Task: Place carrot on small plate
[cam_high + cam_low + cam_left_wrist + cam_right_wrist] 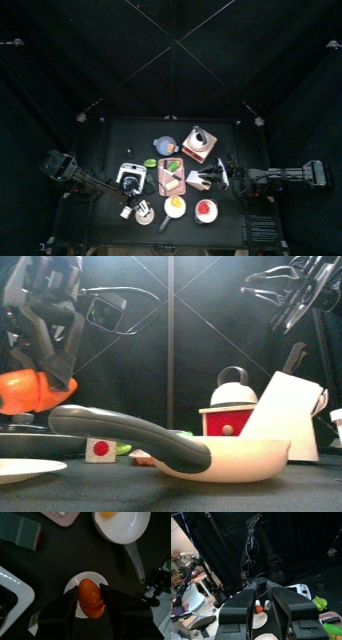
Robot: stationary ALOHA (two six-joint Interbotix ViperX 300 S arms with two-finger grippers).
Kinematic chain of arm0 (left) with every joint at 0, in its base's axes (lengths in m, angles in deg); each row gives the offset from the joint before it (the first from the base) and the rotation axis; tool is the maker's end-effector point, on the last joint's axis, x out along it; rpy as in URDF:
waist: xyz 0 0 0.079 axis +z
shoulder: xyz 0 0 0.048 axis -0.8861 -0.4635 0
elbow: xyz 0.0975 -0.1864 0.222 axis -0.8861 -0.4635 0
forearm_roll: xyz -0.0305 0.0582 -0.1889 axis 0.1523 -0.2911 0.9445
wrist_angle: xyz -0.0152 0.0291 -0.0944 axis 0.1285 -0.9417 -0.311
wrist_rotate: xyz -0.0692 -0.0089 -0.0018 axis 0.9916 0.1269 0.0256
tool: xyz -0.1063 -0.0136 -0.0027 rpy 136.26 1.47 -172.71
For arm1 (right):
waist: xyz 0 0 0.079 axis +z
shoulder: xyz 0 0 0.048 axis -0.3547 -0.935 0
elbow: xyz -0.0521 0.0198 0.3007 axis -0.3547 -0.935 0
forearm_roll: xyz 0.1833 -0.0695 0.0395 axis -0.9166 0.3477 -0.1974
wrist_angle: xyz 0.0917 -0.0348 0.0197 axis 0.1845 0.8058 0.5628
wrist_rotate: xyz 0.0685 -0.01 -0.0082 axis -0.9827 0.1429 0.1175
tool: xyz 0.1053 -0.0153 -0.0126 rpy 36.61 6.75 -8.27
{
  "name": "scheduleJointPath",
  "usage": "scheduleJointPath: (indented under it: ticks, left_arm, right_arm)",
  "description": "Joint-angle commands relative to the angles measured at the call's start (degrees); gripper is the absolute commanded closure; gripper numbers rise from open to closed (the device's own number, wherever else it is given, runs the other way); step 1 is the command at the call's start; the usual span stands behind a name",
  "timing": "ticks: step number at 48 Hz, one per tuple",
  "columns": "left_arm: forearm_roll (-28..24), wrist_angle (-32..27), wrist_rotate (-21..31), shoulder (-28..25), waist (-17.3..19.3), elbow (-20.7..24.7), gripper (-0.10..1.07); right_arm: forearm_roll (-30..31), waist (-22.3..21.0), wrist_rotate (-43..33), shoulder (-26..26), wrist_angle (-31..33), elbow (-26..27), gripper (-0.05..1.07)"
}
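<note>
Directly above small plate (89, 592): carrot (91, 602) clamped in left end effector (90, 603), long axis along the jaws. Only a straight lowering needed. Right end effector (261, 597) idle, open and empty.

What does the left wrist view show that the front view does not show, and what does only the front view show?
Only the left wrist view shows the egg yolk in the white pan. Only the front view shows the kettle on its red box and the right arm raised high at the back. Both show the left pincer shut on the orange carrot.
</note>
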Motion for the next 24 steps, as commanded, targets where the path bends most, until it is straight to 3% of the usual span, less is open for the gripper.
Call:
scheduleJointPath:
  ticks: [1,10,24]
  left_arm:
    - [1.2,2.1,-0.7,-0.1,-0.5,0.6,0.34]
    - [3.1,6.9,-4.0,-2.9,-1.1,0.5,0.33]
    - [7.1,7.1,-7.7,-4.1,-0.7,-0.4,0.27]
  right_arm:
    - [0.6,-1.1,-0.1,0.2,-0.2,1.4,0.37]
    - [1.4,-2.4,-0.4,0.2,-0.2,1.6,0.37]
    - [1.4,-3.0,-0.5,0.1,-0.2,1.6,0.37]
